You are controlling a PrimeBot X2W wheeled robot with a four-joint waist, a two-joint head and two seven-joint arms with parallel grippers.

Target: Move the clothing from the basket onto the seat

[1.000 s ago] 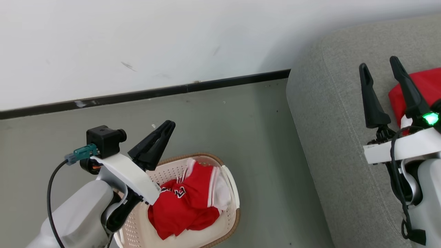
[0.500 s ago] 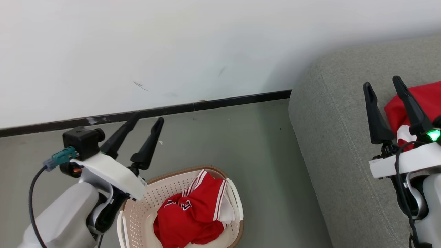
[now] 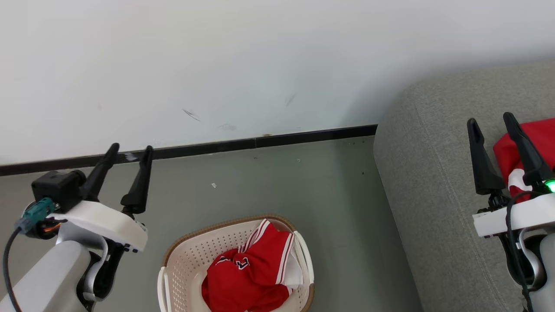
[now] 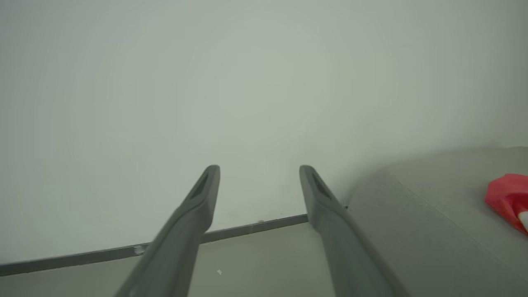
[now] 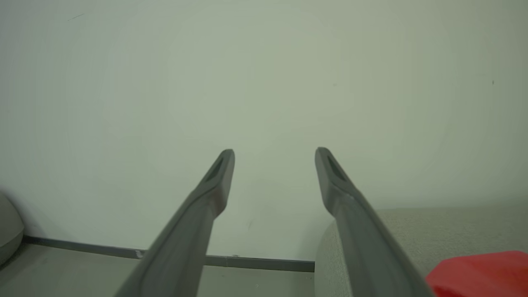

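A cream basket (image 3: 186,260) with a brown rim stands on the floor at the bottom middle of the head view. Red clothing (image 3: 253,277) with white stripes and black-and-white lettering lies bunched in it. Another red garment (image 3: 537,143) rests on the grey sofa seat (image 3: 425,173) at the right; it also appears as a red garment (image 4: 505,198) in the left wrist view and a red garment (image 5: 482,274) in the right wrist view. My left gripper (image 3: 130,149) is open and empty, raised left of the basket. My right gripper (image 3: 492,119) is open and empty above the sofa.
A white wall (image 3: 217,65) with a black baseboard (image 3: 260,142) runs behind the grey floor (image 3: 269,182). The sofa's rounded arm (image 3: 399,143) stands just right of the basket.
My left arm has risen a little and swung left, its fingers now apart and empty. The head camera has tilted up, so basket and sofa sit lower in the picture.
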